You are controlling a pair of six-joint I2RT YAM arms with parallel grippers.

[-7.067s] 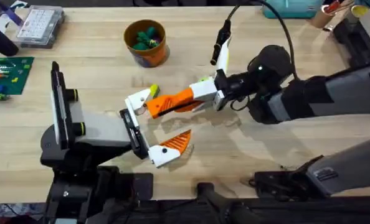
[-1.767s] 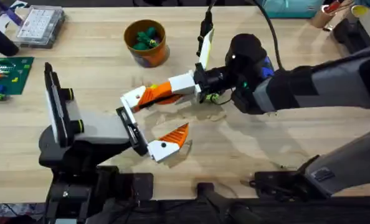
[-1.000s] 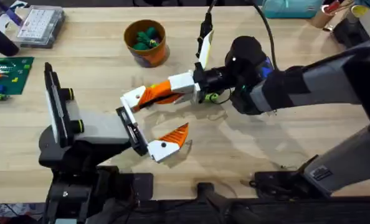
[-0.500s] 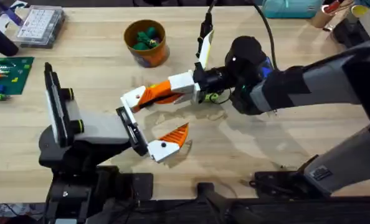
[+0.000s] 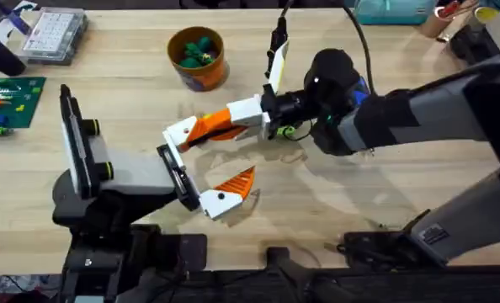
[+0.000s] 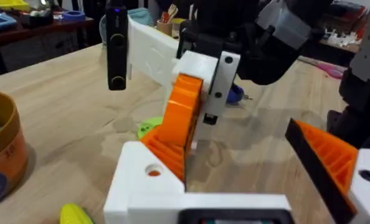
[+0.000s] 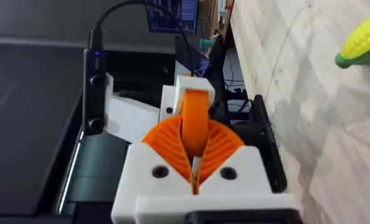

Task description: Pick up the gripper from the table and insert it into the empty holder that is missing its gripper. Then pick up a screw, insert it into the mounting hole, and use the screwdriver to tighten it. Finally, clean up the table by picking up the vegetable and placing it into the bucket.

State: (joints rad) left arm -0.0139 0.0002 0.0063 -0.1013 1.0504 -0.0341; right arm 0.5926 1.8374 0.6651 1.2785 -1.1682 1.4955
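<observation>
**Orange finger at the holder, screw not yet in**

Orange and ribbed, the gripper (image 5: 198, 130) is a short wedge on a white plastic base block with a round mounting hole (image 6: 152, 170) in its top; it sits at the left arm's holder, well in front of the bucket (image 5: 197, 57). The right gripper (image 5: 226, 123) is clamped on the wedge, pads pressed to both its sides; the left gripper (image 5: 210, 162) stands wide apart, its one fitted finger (image 5: 233, 187) well clear of the part. Likely risks: letting go before the base is fully seated could leave the part tilted or let it drop to the table (image 5: 359, 202); any twist in the grip could jam it in the slot; a skewed base would make the screw hard to start.
</observation>
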